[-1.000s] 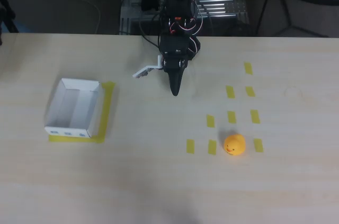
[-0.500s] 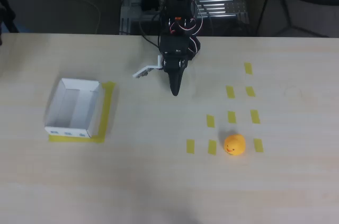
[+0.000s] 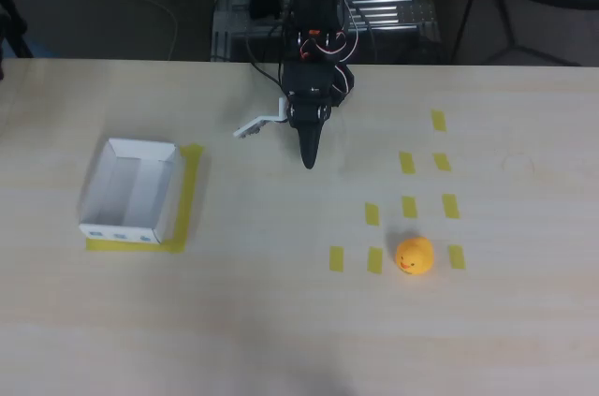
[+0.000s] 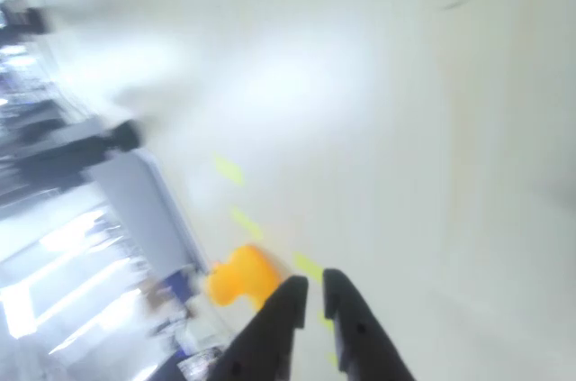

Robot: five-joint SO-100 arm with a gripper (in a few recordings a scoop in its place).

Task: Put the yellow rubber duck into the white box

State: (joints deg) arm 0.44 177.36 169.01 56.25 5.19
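The yellow rubber duck (image 3: 414,256) sits on the table at the lower right of the overhead view, among yellow tape strips. In the wrist view the duck (image 4: 241,277) appears blurred just left of the fingertips. The white box (image 3: 129,192) stands at the left on a yellow tape frame, with small blue marks on its near side, nothing inside. My black gripper (image 3: 308,161) points down the picture near the table's back middle, well apart from both. Its fingers (image 4: 286,309) stand close together with a thin gap and hold nothing.
Several yellow tape strips (image 3: 408,163) are spread over the right half of the table. A small white plate (image 3: 255,125) sticks out left of the arm. A metal rack and cables (image 3: 374,3) lie behind the table's far edge.
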